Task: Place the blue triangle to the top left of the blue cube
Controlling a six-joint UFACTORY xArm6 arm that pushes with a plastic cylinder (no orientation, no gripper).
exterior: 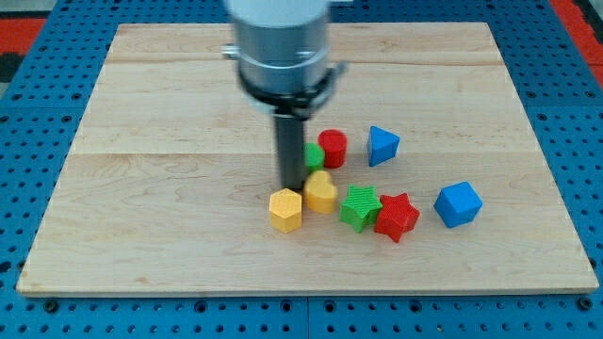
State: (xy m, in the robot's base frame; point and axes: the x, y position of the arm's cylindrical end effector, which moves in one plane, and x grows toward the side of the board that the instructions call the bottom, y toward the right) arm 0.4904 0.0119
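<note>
No pincer, only a rod; my tip [291, 185] rests mid-counter [170, 188] just above the yellow hexagon [285, 210]. Blue triangle [382, 145] and blue cube [458, 204] sit right.

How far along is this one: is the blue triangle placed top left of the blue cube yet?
Arguably done already: the blue triangle block sits up and to the view's left of the blue cube block, apart from it. In hand: my tip rests among the yellow hexagon block, yellow heart block and green block. Left: little, perhaps tightening the placement.
</note>
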